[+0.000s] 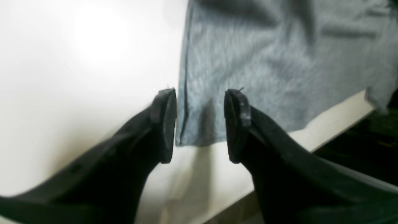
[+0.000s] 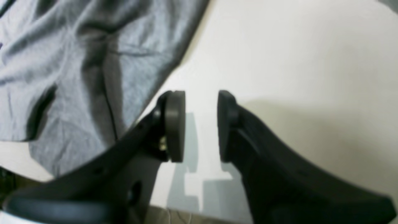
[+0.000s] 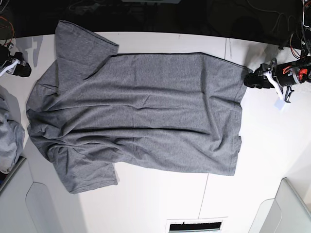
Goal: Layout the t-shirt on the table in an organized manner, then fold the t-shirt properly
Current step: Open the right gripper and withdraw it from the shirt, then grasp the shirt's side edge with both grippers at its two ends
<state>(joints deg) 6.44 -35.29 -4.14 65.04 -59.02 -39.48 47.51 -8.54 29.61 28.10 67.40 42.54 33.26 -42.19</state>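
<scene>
The heather-grey t-shirt [image 3: 146,107] lies spread flat on the white table [image 3: 160,204], hem to the right, sleeves to the left, with some wrinkles. My left gripper [image 3: 249,80] is open at the shirt's far right hem corner. In the left wrist view the gripper [image 1: 200,124] stands low over that corner of the shirt [image 1: 264,71], one finger on either side of its edge. My right gripper [image 3: 19,68] is open beside the far sleeve. In the right wrist view the gripper [image 2: 200,124] is over bare table [image 2: 295,62], with the shirt [image 2: 62,77] to its left.
A paler grey cloth bundle [image 3: 7,131] lies at the left edge. Light grey bins stand at the near left [image 3: 29,204] and near right [image 3: 291,208]. The table's edge [image 1: 342,123] runs close to the left gripper, with dark floor beyond.
</scene>
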